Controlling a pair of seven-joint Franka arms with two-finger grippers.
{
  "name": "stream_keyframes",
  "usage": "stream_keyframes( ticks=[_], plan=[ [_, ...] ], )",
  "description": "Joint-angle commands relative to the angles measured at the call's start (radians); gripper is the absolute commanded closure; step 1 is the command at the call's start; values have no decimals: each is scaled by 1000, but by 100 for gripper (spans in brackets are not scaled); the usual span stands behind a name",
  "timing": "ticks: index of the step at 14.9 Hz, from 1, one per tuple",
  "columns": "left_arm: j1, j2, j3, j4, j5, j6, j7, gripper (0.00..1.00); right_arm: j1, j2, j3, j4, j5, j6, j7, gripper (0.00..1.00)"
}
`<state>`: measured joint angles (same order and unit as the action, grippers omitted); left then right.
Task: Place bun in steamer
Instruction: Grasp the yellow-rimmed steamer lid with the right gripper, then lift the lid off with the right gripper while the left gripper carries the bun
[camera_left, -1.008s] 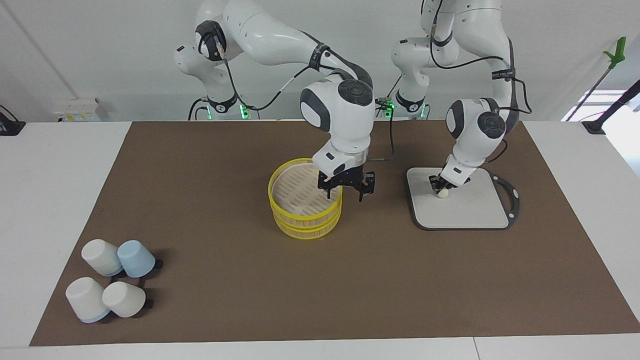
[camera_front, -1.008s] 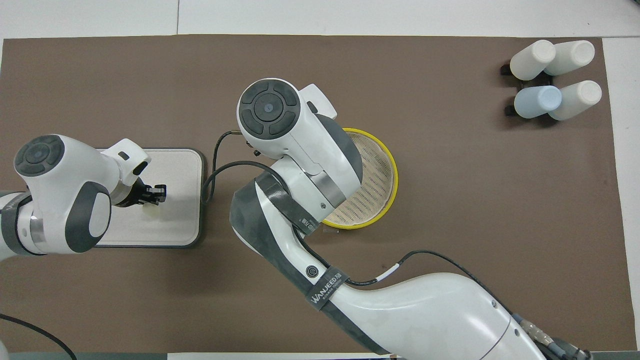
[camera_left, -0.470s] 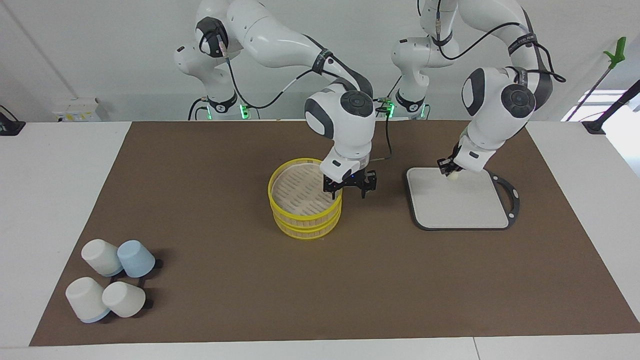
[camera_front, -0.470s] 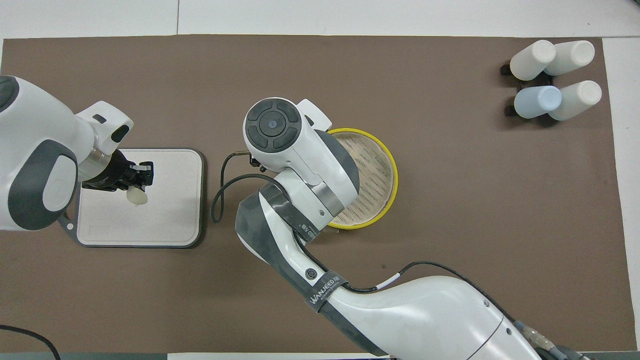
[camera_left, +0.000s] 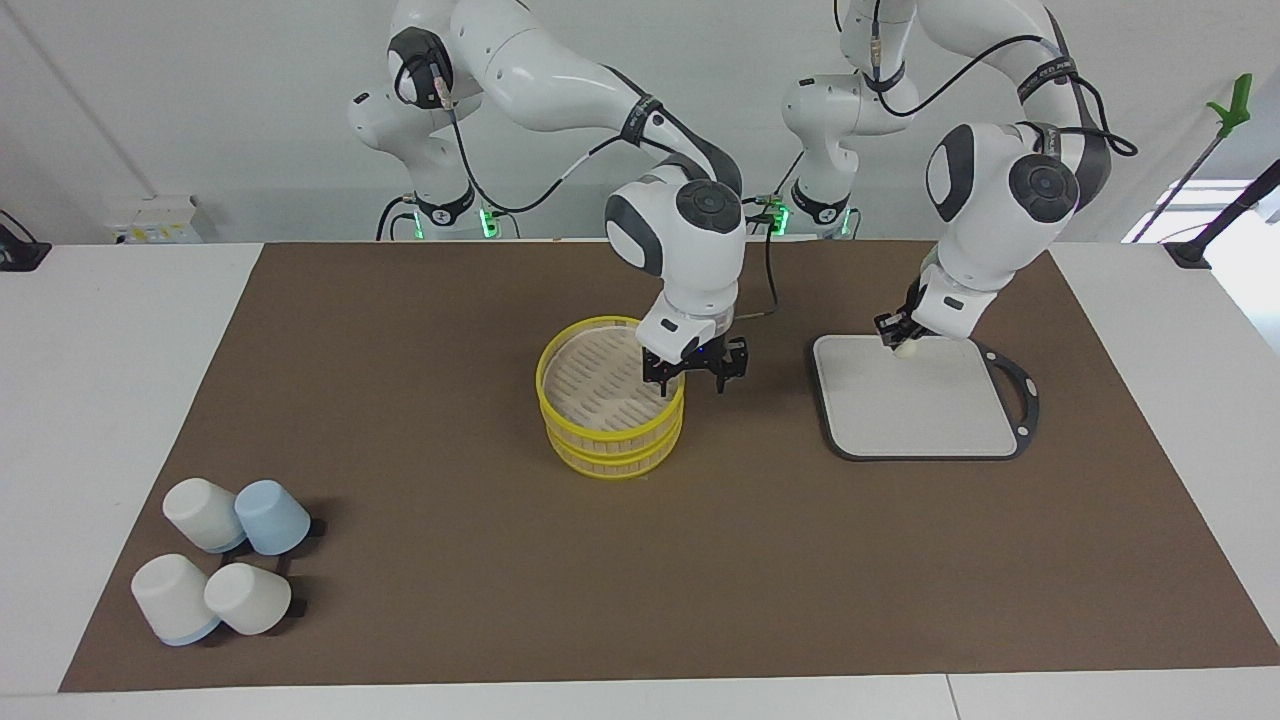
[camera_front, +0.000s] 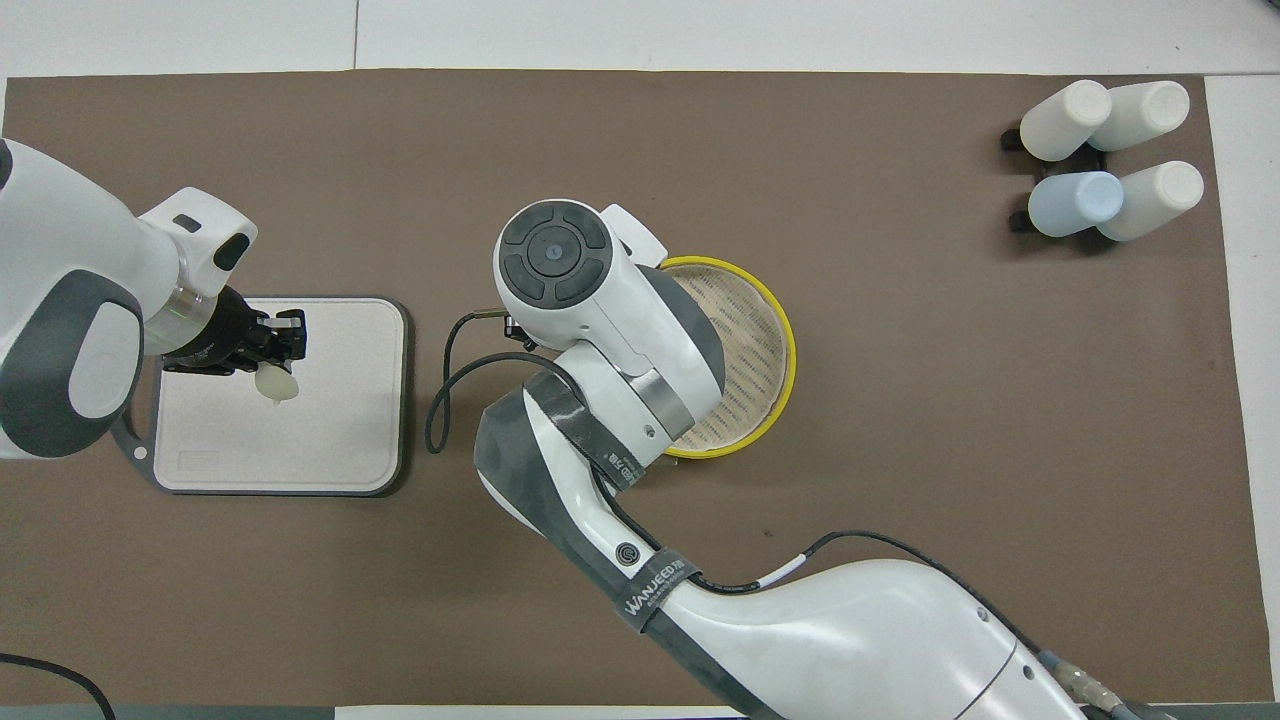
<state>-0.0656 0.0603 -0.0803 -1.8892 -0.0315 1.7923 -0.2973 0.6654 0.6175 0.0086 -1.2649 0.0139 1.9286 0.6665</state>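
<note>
Left gripper (camera_left: 903, 341) clamps the small cream-white dough bun (camera_left: 906, 348), raised over the grey rectangular board. Right gripper (camera_left: 684, 374) straddles the round yellow-rimmed two-tier steamer's (camera_left: 609, 405) rim; I cannot tell its jaw state. Bare brown mat (camera_left: 760, 560) between steamer and board.

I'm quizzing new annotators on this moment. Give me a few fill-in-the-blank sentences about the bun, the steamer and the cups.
1. The left gripper, over the grey board, holds the ____.
2. The steamer has ____ stacked tiers.
3. The right gripper is at the steamer's ____.
4. Among the four upturned cups, one is all ____.

Missing words: bun; two; rim; blue
</note>
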Motion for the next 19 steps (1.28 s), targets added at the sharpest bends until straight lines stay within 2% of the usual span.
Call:
stream_keyframes(
  ticks=[1, 7, 12, 15, 19],
  plan=[
    [-7, -8, 2, 10, -16, -25, -17, 96, 5, -32, 4, -47, 14, 26, 24, 100],
    [-7, -8, 2, 10, -16, -21, -37, 95, -17, -36, -4, -28, 11, 3, 19, 100],
    [-19, -5, -50, 42, -39, -30, -153, 95, -121, -79, -4, 65, 6, -143, -92, 100],
    [-40, 10, -94, 110, -44, -68, -273, 95, -206, -130, 1, 67, 11, -154, -197, 100],
    [-212, 99, -148, 232, -79, -56, -590, 95, -369, -162, -6, 67, -2, -241, -485, 100]
  ],
)
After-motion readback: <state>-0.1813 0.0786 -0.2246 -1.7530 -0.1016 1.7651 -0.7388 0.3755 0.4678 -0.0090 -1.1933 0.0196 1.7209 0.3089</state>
